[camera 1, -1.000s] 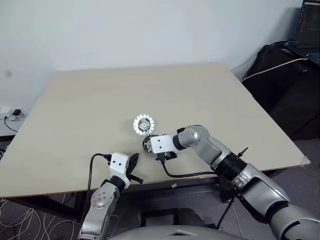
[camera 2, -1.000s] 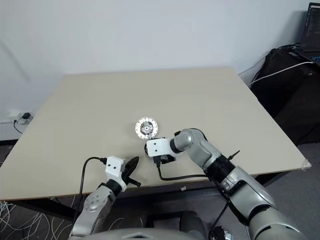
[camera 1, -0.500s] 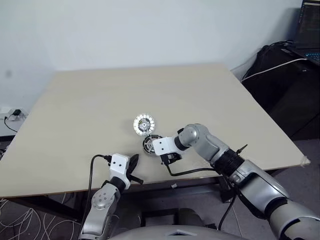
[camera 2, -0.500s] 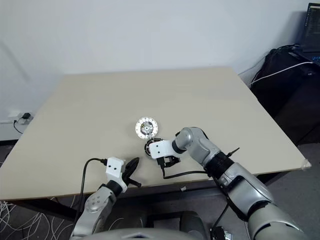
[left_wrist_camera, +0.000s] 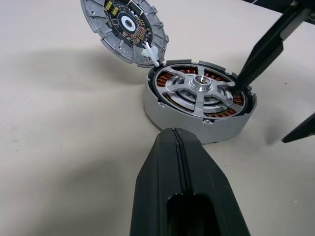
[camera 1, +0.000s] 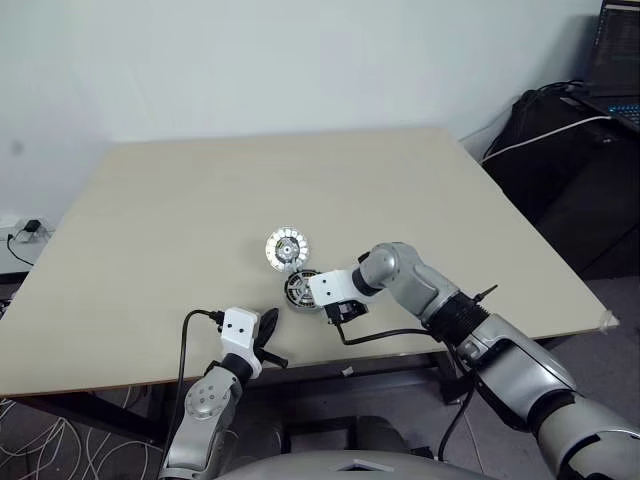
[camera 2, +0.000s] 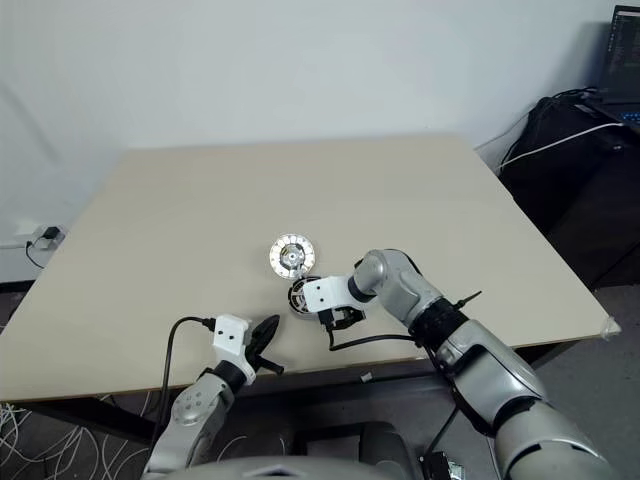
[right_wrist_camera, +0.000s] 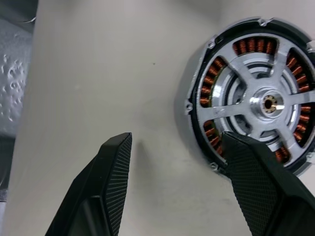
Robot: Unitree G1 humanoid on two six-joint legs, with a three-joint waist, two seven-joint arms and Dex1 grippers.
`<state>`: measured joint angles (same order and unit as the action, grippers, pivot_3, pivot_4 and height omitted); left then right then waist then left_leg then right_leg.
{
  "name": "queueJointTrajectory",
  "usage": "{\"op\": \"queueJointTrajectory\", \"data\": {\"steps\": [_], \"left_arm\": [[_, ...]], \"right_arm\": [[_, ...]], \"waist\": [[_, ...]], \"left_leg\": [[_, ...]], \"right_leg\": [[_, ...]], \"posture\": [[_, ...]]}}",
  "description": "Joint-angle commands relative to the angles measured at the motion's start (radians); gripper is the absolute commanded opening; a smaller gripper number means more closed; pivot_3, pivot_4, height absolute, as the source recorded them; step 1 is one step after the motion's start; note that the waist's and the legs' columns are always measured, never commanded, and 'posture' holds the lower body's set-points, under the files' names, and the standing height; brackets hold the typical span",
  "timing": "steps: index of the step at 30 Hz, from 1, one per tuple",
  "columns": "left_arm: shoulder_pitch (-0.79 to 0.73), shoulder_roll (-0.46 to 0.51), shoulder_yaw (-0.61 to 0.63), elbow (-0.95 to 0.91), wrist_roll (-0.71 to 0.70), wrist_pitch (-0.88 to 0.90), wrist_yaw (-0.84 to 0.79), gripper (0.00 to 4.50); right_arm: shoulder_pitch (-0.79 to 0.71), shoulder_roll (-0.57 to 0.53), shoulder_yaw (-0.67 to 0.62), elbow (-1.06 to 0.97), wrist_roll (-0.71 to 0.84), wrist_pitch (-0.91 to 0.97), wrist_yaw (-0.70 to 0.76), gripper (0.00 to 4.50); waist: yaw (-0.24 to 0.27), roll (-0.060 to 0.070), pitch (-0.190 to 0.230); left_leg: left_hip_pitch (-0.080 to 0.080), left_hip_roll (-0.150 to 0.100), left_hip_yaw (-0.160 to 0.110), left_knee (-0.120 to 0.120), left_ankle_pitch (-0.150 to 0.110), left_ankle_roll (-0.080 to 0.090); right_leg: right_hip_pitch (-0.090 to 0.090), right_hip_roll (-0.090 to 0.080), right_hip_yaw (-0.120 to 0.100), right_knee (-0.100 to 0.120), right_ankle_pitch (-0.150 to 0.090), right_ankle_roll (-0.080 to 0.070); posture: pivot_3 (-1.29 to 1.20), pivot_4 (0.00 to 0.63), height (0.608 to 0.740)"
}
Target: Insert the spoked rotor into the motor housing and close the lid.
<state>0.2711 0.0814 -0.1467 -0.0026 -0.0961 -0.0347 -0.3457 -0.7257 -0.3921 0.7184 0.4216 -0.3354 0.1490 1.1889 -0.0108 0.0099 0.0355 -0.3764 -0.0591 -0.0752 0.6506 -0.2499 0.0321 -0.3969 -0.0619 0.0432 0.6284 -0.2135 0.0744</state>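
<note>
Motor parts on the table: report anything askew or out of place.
The lid is off, tilted with one edge propped against the motor housing. The spoked rotor already sits inside, level. Nothing looks damaged.

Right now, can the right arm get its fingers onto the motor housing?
Probably yes. The right gripper hangs open close above the motor housing, one of its fingers over the rim, the other over bare table. Nothing lies between them.

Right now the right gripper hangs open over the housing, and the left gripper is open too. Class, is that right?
Not quite. The left gripper is shut, as the left wrist view shows. The right gripper does hang open over the housing.
</note>
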Motion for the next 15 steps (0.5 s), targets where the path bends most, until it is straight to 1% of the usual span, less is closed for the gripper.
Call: {"op": "queueJointTrajectory", "data": {"steps": [1, 2, 6, 8, 10, 15], "left_arm": [[-0.004, -0.005, 0.004, -0.028, -0.007, -0.021, 0.009, 0.00], [-0.003, -0.005, 0.004, -0.031, -0.008, -0.020, 0.011, 0.00], [0.000, -0.008, 0.002, -0.039, -0.008, -0.017, 0.018, 0.00], [0.001, -0.009, 0.000, -0.043, -0.009, -0.015, 0.021, 0.00], [0.002, -0.010, -0.002, -0.046, -0.009, -0.014, 0.024, 0.00], [0.003, -0.013, -0.004, -0.053, -0.009, -0.011, 0.028, 0.00]], "right_arm": [[-0.032, 0.011, -0.015, 0.009, -0.010, -0.020, 0.007, 2.73], [-0.033, 0.014, -0.015, 0.014, -0.013, -0.021, 0.008, 2.53], [-0.037, 0.019, -0.015, 0.025, -0.022, -0.026, 0.014, 1.33], [-0.038, 0.018, -0.013, 0.027, -0.026, -0.029, 0.017, 0.65], [-0.038, 0.017, -0.014, 0.027, -0.028, -0.031, 0.018, 0.12], [-0.035, 0.016, -0.018, 0.027, -0.032, -0.032, 0.019, 0.12]], "waist": [[0.000, 0.000, 0.000], [0.000, 0.000, 0.000], [0.000, 0.001, -0.001], [0.000, 0.002, -0.001], [0.002, 0.001, -0.001], [0.000, 0.002, -0.001]], "left_leg": [[0.000, 0.000, 0.000, 0.000, 0.000, 0.000], [0.000, 0.000, 0.000, 0.000, 0.000, 0.000], [0.000, 0.000, 0.000, 0.000, 0.000, 0.000], [0.000, 0.000, 0.000, 0.000, 0.000, 0.000], [0.000, 0.000, -0.001, 0.000, 0.000, 0.000], [0.000, 0.000, 0.000, 0.000, 0.000, 0.000]], "right_leg": [[0.000, 0.000, 0.000, 0.000, 0.000, 0.000], [0.000, 0.000, 0.000, 0.000, 0.000, 0.000], [0.000, 0.000, 0.000, 0.000, 0.000, 0.000], [0.000, 0.000, 0.000, 0.000, 0.000, 0.000], [0.000, 0.000, 0.000, 0.000, 0.000, 0.000], [0.000, 0.000, 0.000, 0.000, 0.000, -0.001]], "posture": [[0.00, 0.000, 0.740], [0.00, 0.000, 0.740], [0.00, 0.000, 0.740], [0.00, 0.000, 0.740], [0.00, 0.000, 0.740], [0.00, 0.000, 0.740]]}}
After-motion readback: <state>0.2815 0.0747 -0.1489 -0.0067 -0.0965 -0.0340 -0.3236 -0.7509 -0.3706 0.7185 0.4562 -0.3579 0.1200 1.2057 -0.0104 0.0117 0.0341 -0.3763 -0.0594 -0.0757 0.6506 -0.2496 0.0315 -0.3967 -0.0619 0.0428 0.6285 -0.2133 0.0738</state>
